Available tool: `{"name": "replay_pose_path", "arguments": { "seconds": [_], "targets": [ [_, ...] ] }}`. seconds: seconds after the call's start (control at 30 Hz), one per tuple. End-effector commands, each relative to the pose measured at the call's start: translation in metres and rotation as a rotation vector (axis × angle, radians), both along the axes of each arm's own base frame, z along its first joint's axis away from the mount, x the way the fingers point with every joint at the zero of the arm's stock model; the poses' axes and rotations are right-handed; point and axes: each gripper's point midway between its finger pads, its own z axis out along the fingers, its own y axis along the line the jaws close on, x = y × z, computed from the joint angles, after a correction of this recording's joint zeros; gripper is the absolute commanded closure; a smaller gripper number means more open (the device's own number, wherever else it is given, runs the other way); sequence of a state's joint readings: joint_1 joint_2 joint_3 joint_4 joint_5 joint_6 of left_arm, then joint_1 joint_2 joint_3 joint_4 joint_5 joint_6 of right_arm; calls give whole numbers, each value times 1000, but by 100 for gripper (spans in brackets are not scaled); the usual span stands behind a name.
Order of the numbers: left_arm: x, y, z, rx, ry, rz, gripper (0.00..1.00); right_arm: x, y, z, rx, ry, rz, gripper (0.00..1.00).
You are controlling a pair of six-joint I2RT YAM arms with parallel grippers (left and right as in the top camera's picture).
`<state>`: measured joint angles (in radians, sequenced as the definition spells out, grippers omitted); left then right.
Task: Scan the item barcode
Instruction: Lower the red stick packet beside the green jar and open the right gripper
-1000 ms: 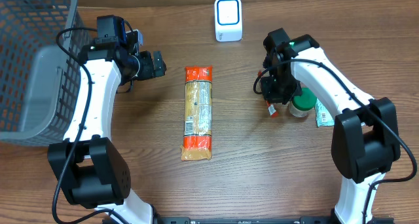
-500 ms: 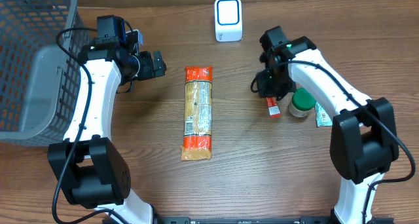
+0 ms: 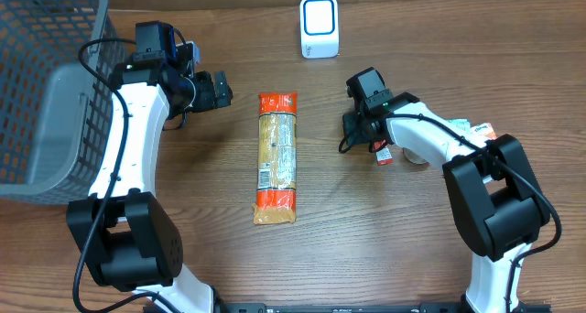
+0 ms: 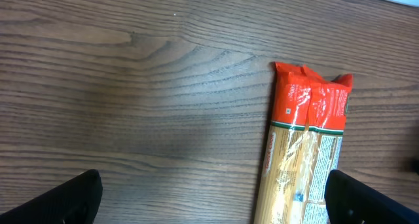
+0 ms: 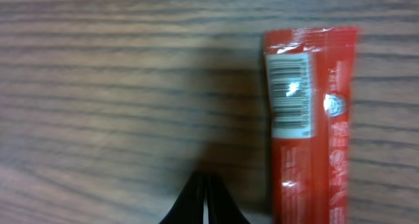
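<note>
Red plastic sachet (image 5: pixel 308 119) with its barcode up lies on the wooden tabletop (image 5: pixel 98 86) just beside the right hand (image 5: pixel 204 183), pinched together and empty, so this looks like the pickup step, needing that hand opened over it.

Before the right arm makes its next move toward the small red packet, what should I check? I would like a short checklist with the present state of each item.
1. Nothing held by the right end effector: ok, its jaws are shut on nothing.
2. Jaws wide enough to take the red packet: not ok, they are shut.
3. The barcode faces up: ok, it shows in the right wrist view.
4. The scanner is unobstructed: ok.
5. The left end effector is out of the way: ok, it is open and apart from the long pasta packet.
</note>
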<state>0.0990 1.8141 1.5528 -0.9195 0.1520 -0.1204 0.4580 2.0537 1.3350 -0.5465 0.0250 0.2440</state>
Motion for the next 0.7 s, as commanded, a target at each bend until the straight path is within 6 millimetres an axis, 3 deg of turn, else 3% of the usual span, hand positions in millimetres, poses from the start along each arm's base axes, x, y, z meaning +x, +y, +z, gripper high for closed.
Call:
{"name": "replay_pose_path", "arguments": {
  "seconds": [0.0, 0.37, 0.53, 0.67],
  "targets": [
    [2, 0, 3, 14, -12, -17, 0, -8, -38, -20, -167, 12, -102, 96],
    [2, 0, 3, 14, -12, -17, 0, -17, -90, -13, -439, -1, -180, 96],
    [2, 0, 3, 14, -12, -17, 0, -18, -96, -6, -467, -10, -194, 96],
    [2, 0, 3, 14, -12, -17, 0, -11, -86, 19, -386, -41, -225, 96]
  ]
}}
